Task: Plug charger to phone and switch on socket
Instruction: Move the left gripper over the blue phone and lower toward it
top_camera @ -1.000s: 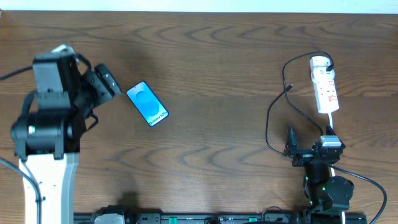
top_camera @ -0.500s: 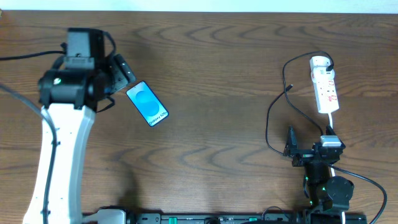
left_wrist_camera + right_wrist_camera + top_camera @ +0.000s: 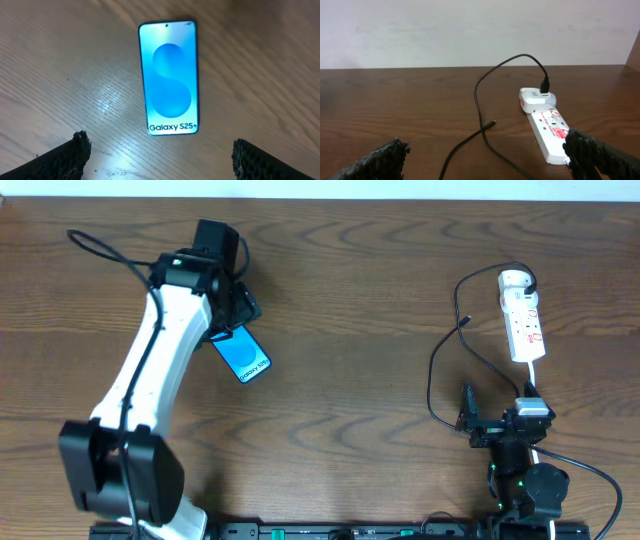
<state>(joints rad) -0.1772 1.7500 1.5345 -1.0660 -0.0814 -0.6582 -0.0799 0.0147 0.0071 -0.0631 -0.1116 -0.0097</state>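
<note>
The phone (image 3: pixel 246 354) lies face up at the left, screen lit blue with dark "Galaxy S25+" text; it also fills the left wrist view (image 3: pixel 169 77). My left gripper (image 3: pixel 236 306) hovers over its far end, open and empty (image 3: pixel 160 150). The white socket strip (image 3: pixel 522 315) lies at the far right, also in the right wrist view (image 3: pixel 547 132). The black charger cable (image 3: pixel 433 385) runs from a white plug at the strip's far end and loops on the table; its connector tip (image 3: pixel 467 320) (image 3: pixel 493 122) lies free. My right gripper (image 3: pixel 466 408) is open and empty (image 3: pixel 485 142), near the loop.
The strip's white cord (image 3: pixel 530 380) runs toward the right arm's base (image 3: pixel 525 480). A white wall (image 3: pixel 470 30) stands behind the table's far edge. The left arm (image 3: pixel 150 390) stretches diagonally over the table's left part.
My left arm has swung from the far left toward the right and reached out, so its gripper is now over the phone. The right arm, cable and strip have not moved.
</note>
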